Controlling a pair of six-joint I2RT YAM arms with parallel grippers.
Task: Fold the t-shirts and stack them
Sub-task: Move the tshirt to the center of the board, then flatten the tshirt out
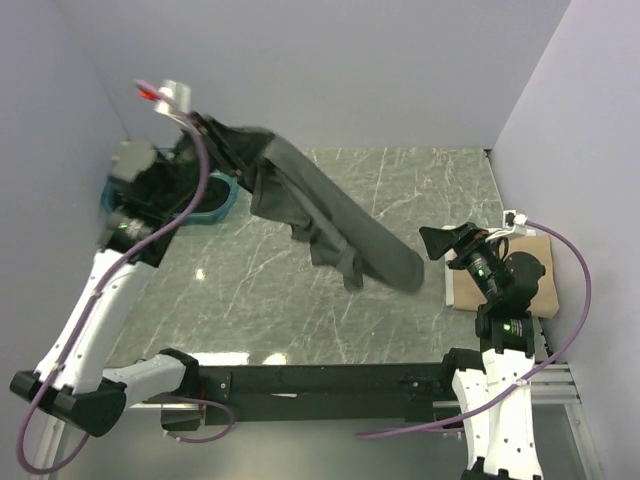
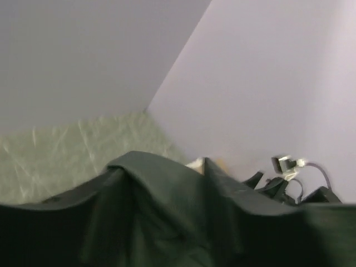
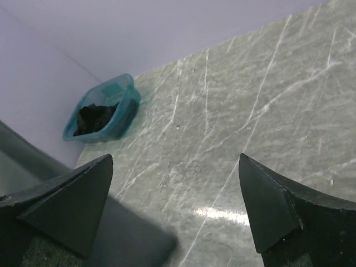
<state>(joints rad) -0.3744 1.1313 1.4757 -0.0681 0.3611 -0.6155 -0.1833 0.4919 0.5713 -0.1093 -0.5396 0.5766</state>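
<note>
Two hands are over the desk (image 1: 420, 180). At far left, the left hand (image 1: 200, 128) is raised high by the back wall and grips the top of the dark grey-olive t-shirt (image 1: 330, 215); cloth hides how wide its jaws stand. Below it, the teal tub (image 1: 222, 203) sits in the desk's back-left corner with black t-shirts (image 3: 94, 115) bundled inside. The dark shirt drapes diagonally down to the right, its lower end swinging in the air above the desk. Just beside that end, the right hand (image 3: 175, 158) hovers wide open, holding nothing. A tan t-shirt (image 1: 462, 288) lies flat at the right edge.
</note>
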